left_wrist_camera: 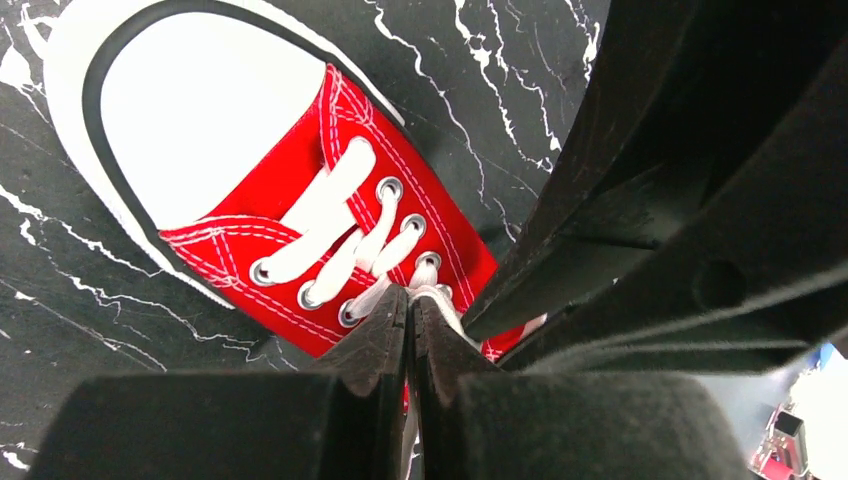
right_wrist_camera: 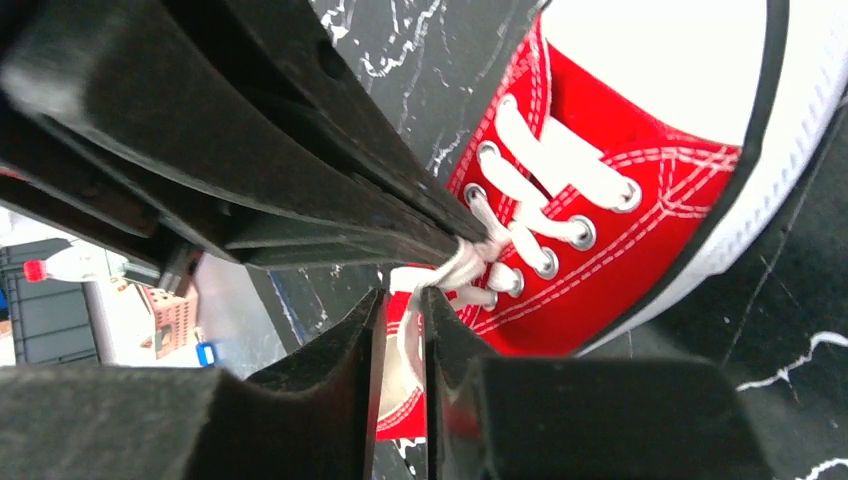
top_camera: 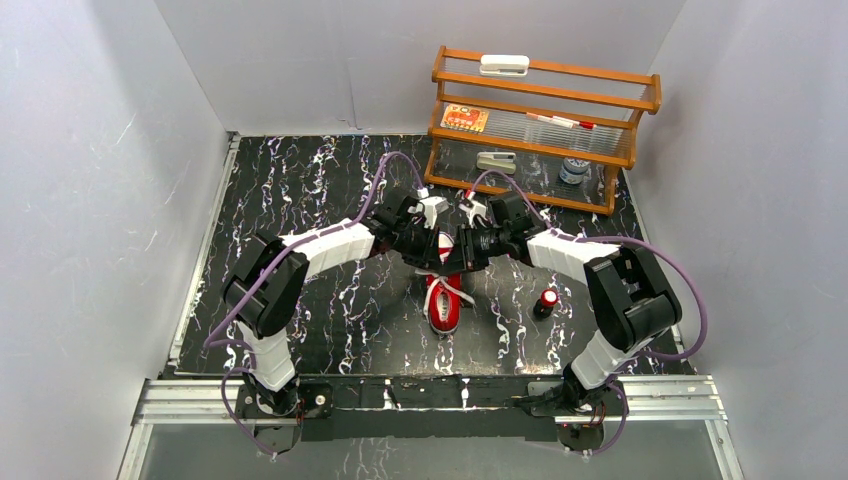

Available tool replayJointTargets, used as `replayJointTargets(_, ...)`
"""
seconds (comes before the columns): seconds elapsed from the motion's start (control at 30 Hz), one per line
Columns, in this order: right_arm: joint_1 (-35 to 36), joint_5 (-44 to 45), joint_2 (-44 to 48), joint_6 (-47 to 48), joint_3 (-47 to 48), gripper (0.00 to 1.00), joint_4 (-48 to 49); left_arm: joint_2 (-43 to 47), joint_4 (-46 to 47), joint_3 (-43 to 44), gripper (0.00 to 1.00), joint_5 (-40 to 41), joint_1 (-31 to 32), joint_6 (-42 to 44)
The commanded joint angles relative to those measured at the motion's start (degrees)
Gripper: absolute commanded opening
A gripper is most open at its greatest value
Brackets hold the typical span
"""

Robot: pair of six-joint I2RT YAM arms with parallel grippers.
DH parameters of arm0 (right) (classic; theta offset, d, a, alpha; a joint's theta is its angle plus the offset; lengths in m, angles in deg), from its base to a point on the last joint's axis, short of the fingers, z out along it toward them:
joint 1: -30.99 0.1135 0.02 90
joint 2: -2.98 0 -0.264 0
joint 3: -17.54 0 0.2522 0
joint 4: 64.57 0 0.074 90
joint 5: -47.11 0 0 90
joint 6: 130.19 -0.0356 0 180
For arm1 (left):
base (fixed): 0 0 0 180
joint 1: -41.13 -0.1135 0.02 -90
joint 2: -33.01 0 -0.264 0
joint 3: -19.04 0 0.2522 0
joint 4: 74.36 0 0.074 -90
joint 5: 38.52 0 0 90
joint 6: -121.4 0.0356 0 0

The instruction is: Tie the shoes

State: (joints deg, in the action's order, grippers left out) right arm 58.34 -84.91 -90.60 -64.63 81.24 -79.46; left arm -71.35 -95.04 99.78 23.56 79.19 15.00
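Observation:
The red sneaker [top_camera: 444, 306] lies mid-table with its white toe cap away from the arm bases. Both grippers meet over its tongue end. My left gripper [top_camera: 430, 254] is shut [left_wrist_camera: 410, 298] and pinches a white lace [left_wrist_camera: 432, 292] just past the last eyelets. The red upper [left_wrist_camera: 300, 180] and the toe cap [left_wrist_camera: 200, 110] lie beyond it. My right gripper [top_camera: 460, 250] stands with its jaws a narrow gap apart [right_wrist_camera: 400, 300]. A lace strand [right_wrist_camera: 462, 262] runs from the knot into that gap along one finger. The shoe [right_wrist_camera: 620, 150] lies beyond it.
A small red-and-black cylinder [top_camera: 547, 302] stands right of the shoe. A wooden shelf rack [top_camera: 545, 125] with small items stands at the back right. Grey walls close in both sides. Each arm's black fingers crowd the other's wrist view.

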Motion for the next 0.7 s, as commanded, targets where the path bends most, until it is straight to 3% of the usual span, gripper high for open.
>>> replayJointTargets(0.0, 0.06, -6.48, 1.33, -6.74, -0.28, 0.29, 9.66, 1.45, 6.22, -1.56, 0.0, -1.35, -0.19, -3.37)
replayJointTargets(0.23, -0.38, -9.62, 0.61, -10.8, 0.57, 0.33, 11.45, 3.18, 15.18, -7.98, 0.0, -4.3, -0.27, -6.44)
replayJointTargets(0.4, -6.62, -3.54, 6.19, -3.31, 1.78, 0.36, -1.74, 3.9, 17.11, -9.98, 0.0, -3.15, -0.27, -6.2)
replayJointTargets(0.5, -7.03, 0.09, 4.66, 4.9, 4.36, 0.33, -10.08, 4.25, 17.2, -10.12, 0.0, -2.04, -0.27, -5.89)
replayJointTargets(0.57, -6.82, 0.75, 1.96, 7.66, 6.18, 0.27, -12.49, 5.11, 17.05, -10.33, 0.0, -0.85, -0.28, -5.35)
replayJointTargets(0.67, -6.11, 1.81, -0.18, 8.7, 6.8, 0.25, -11.02, 6.52, 16.96, -10.97, 0.0, 0.01, -0.27, -4.49)
